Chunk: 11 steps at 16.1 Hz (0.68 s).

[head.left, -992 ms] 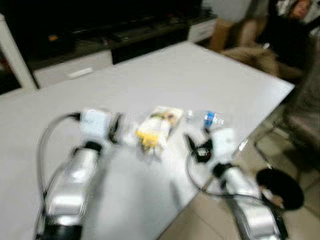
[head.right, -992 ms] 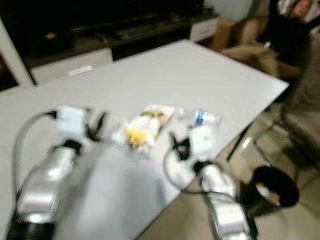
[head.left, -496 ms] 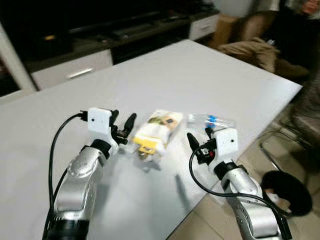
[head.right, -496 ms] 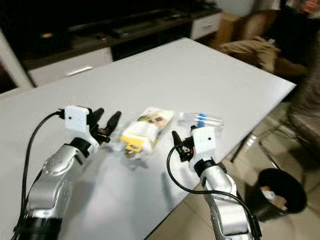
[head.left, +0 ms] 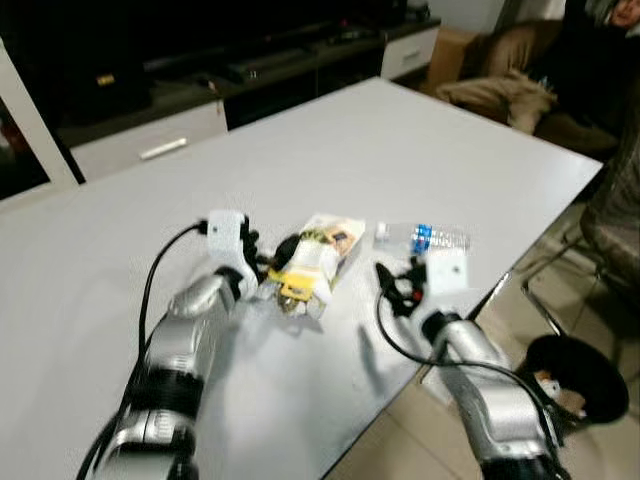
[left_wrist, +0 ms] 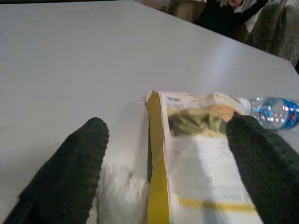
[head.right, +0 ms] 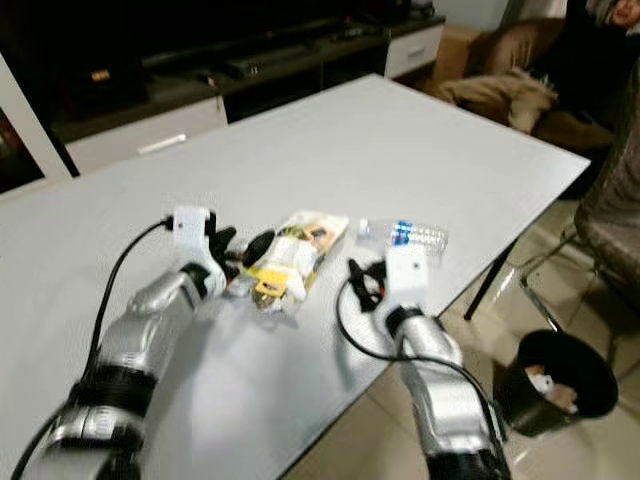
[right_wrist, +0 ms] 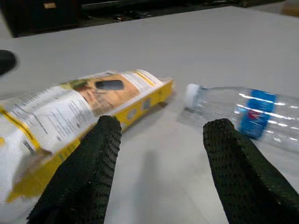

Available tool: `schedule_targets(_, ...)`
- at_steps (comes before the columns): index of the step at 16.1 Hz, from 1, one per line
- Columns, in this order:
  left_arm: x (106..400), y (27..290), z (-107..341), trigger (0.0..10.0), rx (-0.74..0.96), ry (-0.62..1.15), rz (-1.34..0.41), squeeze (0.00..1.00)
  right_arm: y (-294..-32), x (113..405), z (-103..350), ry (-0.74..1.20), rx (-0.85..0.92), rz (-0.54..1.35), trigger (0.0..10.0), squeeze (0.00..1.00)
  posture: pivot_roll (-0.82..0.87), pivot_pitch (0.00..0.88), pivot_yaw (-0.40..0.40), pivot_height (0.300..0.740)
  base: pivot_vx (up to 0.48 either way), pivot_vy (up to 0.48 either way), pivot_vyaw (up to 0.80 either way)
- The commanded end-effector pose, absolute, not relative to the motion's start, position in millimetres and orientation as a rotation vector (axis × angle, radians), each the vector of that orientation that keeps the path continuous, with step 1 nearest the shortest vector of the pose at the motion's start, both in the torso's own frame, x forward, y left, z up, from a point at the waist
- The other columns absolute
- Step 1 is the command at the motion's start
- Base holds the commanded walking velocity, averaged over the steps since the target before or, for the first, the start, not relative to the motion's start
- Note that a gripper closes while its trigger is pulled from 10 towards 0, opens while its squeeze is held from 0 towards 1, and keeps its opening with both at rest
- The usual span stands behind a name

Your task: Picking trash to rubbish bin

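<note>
Now that my left gripper (head.left: pixel 268 252) has closed in since half a second ago, when it stood short of the snack packet (head.left: pixel 312 266), its jaws stand open at the packet's left side in the left eye view. That suggests the reach is nearly done and the pinch is next. My right gripper (head.left: pixel 394 284) sits just right of the packet, toward the surface (head.left: pixel 400 150) edge, between the packet and the plastic water bottle (head.left: pixel 424 238). Beyond that edge, down on the floor, stands the black rubbish bin (head.left: pixel 580 372), well apart from the packet.

Through the left wrist view, the fingers (left_wrist: pixel 65 172) are wide apart with the packet (left_wrist: pixel 201 154) lying flat beyond them, not yet squeezed. Its long axis runs away from me along the fingers, printed end farthest off, with the bottle's blue label past that end.

From the right wrist view, the right jaws are also spread and hold nothing. The packet (right_wrist: pixel 79 107) lies slantwise, its yellow-edged far end pointing toward the bottle's (right_wrist: pixel 243 114) white cap, a small gap between them.
</note>
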<state>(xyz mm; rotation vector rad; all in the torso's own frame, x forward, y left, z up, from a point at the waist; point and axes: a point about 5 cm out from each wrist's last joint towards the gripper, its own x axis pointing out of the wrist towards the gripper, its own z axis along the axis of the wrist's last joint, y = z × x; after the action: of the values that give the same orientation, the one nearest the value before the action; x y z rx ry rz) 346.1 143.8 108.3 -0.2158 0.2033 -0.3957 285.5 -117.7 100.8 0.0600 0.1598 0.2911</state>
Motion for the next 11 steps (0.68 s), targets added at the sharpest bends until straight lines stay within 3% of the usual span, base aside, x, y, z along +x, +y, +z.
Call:
schedule_targets(1,349.7,150.5,106.6,10.0,-0.232,0.213,-0.387,1.0,-113.0,288.9,100.3,0.175,0.085,0.317,10.0,0.0,-0.2,0.0,0.012,0.74,0.0,0.0,0.0)
schedule_targets(7,357.0,172.5,86.2,10.0,-0.309,0.346,-0.333,1.0,-100.1,306.1,93.7,0.268,0.125,0.401,10.0,0.0,-0.21,0.0,0.019,0.74,0.0,0.0,0.0)
schedule_targets(11,352.6,165.8,79.7,10.0,-0.674,0.391,-0.421,1.0,-91.8,308.4,89.9,0.291,0.147,0.434,10.0,0.0,-0.21,0.013,0.019,0.74,0.0,0.0,0.0)
